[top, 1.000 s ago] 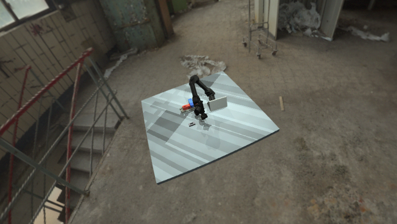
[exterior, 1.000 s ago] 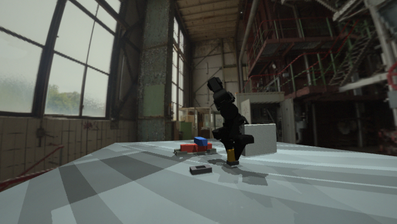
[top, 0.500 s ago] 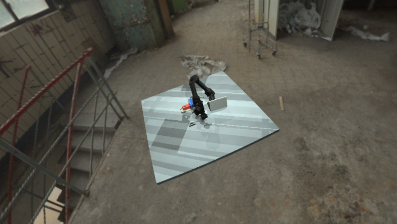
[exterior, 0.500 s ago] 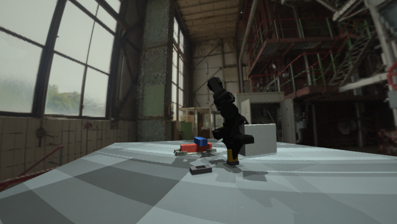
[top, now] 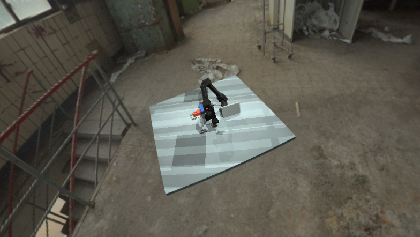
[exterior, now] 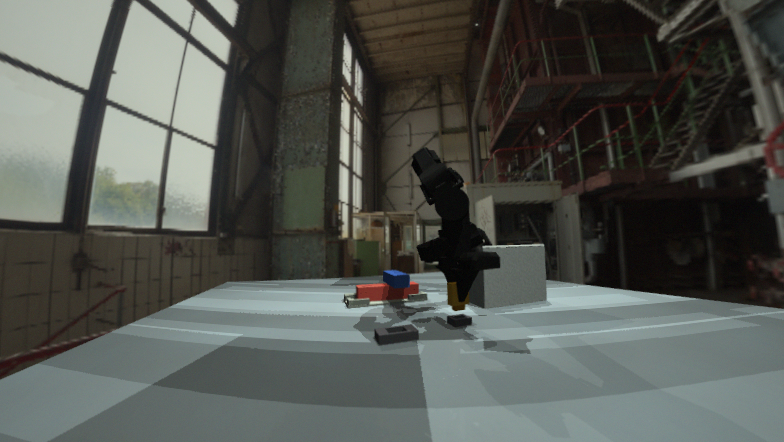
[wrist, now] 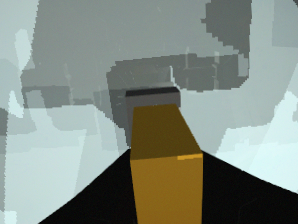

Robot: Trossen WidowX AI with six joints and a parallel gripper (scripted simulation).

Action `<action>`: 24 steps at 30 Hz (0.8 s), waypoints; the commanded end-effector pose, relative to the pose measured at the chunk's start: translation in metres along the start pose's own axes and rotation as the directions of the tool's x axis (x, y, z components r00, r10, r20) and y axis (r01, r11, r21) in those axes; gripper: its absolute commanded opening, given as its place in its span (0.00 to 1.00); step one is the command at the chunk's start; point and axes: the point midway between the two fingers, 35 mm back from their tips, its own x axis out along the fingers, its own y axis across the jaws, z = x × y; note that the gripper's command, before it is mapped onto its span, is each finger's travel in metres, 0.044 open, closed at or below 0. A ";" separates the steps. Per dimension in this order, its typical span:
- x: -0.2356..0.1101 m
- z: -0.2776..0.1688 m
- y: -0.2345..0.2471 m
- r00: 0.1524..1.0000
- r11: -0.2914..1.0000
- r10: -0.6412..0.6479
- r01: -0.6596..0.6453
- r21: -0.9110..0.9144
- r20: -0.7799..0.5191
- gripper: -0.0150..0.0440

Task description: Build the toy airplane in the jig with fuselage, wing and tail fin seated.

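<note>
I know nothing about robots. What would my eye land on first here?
Probably the black arm bent over the striped grey table, its gripper shut on a yellow block lifted just above a small dark stand. Left of it, a red fuselage with a blue wing on top sits in a jig. A pale grey box stands just behind the arm.

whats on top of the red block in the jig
A small blue block sits on the long red block, near its middle. Whether a tab is seated in a socket is hidden beneath it. The hand, shut on the yellow-orange block, is apart to the right.
</note>
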 end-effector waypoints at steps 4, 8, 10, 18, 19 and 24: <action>-0.023 0.003 0.004 1.000 1.000 0.014 -0.014 0.006 0.007 0.25; -0.035 0.004 0.004 1.000 1.000 0.015 -0.015 0.005 0.008 0.25; -0.041 0.003 0.004 1.000 1.000 0.015 -0.015 0.004 0.009 0.25; -0.066 0.002 0.003 1.000 1.000 0.015 -0.015 0.002 0.012 0.25; -0.070 0.001 0.003 1.000 1.000 0.015 -0.015 0.002 0.012 0.25; -0.085 -0.001 0.002 1.000 1.000 0.015 -0.015 0.001 0.014 0.25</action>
